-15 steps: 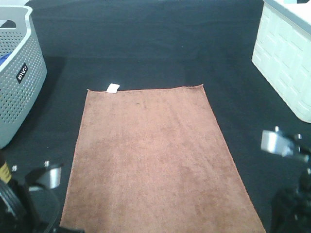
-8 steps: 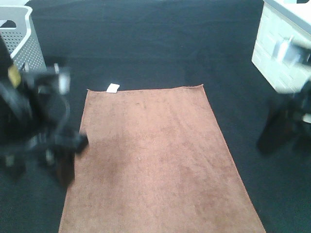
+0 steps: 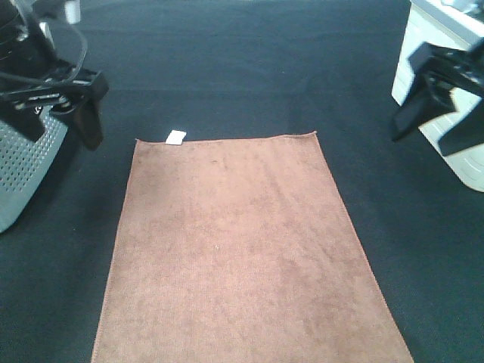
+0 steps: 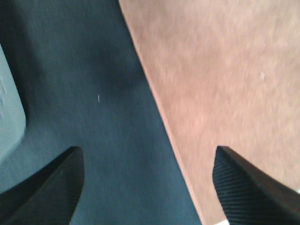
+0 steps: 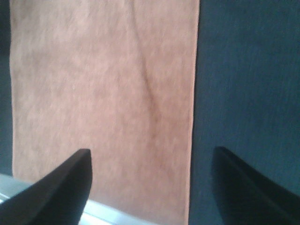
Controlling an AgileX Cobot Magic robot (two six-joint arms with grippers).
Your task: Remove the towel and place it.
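Observation:
The brown towel (image 3: 242, 249) lies flat on the black table covering (image 3: 242, 68), with its white tag (image 3: 175, 137) at the far left corner. My left gripper (image 3: 64, 125) is open and empty, held above the table just left of the towel's far left corner. My right gripper (image 3: 432, 132) is open and empty, held to the right of the far right corner. In the left wrist view the gripper (image 4: 147, 187) hangs over the towel's (image 4: 225, 70) left edge. In the right wrist view the gripper (image 5: 150, 192) hangs over the towel's (image 5: 103, 93) right edge.
A grey perforated basket (image 3: 19, 174) stands at the left, close behind the left arm, and also shows in the left wrist view (image 4: 9, 122). A white panelled crate (image 3: 470, 162) stands at the right behind the right arm.
Both arms have swung from the near edge of the table up towards the towel's far corners, left arm on the left and right arm on the right. The towel has not moved.

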